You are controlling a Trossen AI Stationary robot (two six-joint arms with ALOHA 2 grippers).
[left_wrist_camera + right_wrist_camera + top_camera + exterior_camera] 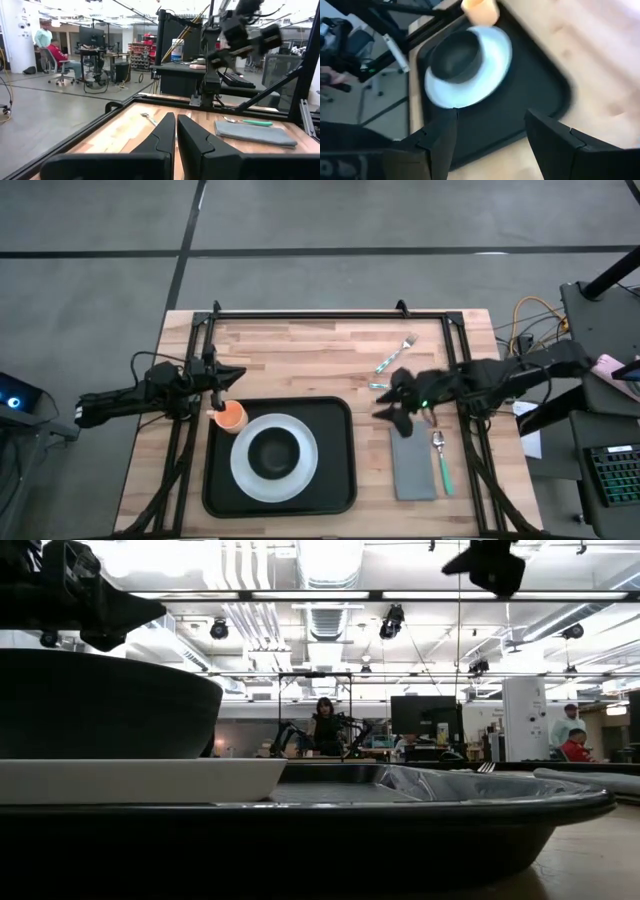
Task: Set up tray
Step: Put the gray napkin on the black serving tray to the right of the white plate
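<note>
The black tray (335,470) lies on the wooden table near its near edge, also seen in the right wrist view (530,95). A white plate (303,470) sits on it, with a black bowl (272,452) on the plate. An orange cup (230,417) stands in the tray's far-left corner. My left gripper (230,382) hovers just beyond the cup, its fingers shut (176,135) and holding nothing. My right gripper (392,402) is open (490,135), raised over the table between the tray and the grey napkin (413,465).
A green-handled spoon (441,460) lies right of the napkin. A teal-handled fork (396,354) lies toward the far edge, with another small utensil (378,386) near the right gripper. A black frame (330,313) rings the table. People sit far off in the room (325,725).
</note>
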